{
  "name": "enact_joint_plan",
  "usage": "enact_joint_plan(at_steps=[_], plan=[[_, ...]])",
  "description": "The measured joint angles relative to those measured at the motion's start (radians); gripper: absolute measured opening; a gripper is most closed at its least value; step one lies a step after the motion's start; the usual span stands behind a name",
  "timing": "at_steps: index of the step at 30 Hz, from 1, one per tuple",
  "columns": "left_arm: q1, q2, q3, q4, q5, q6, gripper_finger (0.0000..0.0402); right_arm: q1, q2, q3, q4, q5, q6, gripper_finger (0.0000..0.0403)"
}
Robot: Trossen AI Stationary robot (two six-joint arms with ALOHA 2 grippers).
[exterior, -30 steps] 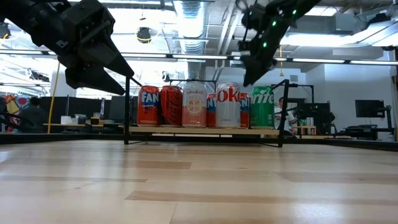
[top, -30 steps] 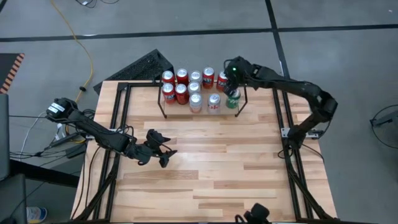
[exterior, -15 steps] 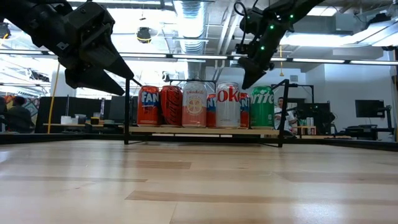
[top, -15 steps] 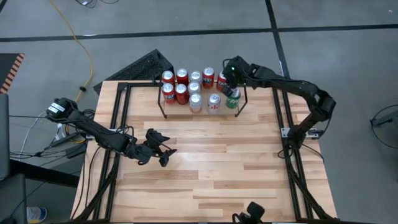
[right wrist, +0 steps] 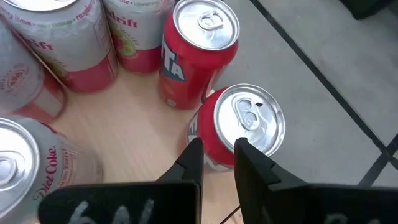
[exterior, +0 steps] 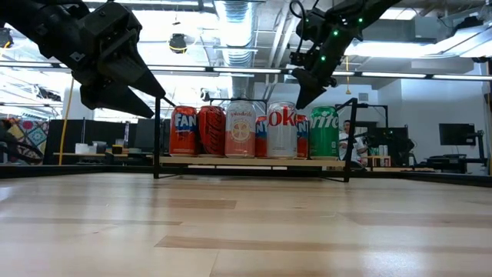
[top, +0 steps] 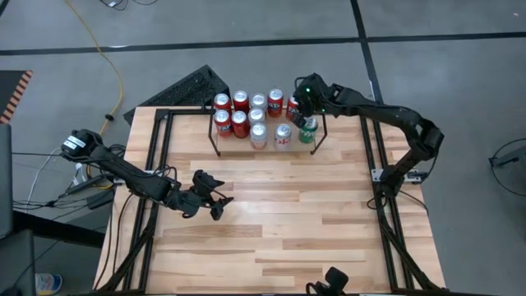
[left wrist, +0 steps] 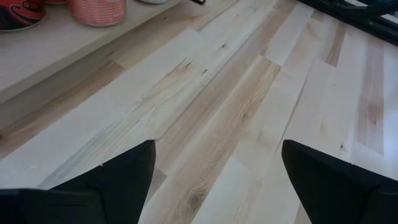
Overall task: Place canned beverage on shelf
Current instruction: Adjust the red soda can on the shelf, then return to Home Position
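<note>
Right gripper [right wrist: 217,155] above shelf [top: 215,140] end, fingers nearly clenched, grasping nothing, over red can [right wrist: 245,127]. Left gripper [top: 215,200] over bare surface [top: 279,230], fingers released wide.

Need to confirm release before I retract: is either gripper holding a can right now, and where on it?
Nothing is held. The right gripper hovers nearly shut, empty, above the cans on the shelf; the left gripper is open over bare table.
</note>
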Motion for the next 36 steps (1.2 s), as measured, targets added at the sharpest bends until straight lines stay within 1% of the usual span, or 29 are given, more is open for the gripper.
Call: enact_joint_plan(at_steps=[6, 15, 17, 28, 32, 36], plan=[[0.0, 0.0, 0.0, -0.001, 0.0, 0.0, 0.0334, 0.0, 0.0, 0.0, -0.018, -0.001, 0.007, 0.0067], [0.0, 0.0, 0.0, -0.007, 0.001, 0.0, 0.0334, -0.003, 0.056, 0.0, -0.023, 0.0, 0.0, 0.0067], [0.0, 0.0, 0.0, -0.012, 0.002, 0.0, 0.0334, -0.002, 0.067, 0.0, 0.002, 0.0, -0.008, 0.0067], [0.0, 0.0, 0.0, -0.012, 0.001, -0.002, 0.0334, 0.009, 0.065, 0.003, -0.005, 0.0, 0.005, 0.0067], [0.0, 0.0, 0.0, -0.015, 0.001, -0.007, 0.0334, 0.043, 0.057, 0.066, -0.12, -0.003, 0.0, 0.0067], [0.0, 0.0, 0.0, -0.015, 0.001, -0.011, 0.0334, 0.091, 0.053, 0.177, -0.32, 0.0, 0.006, 0.0067]])
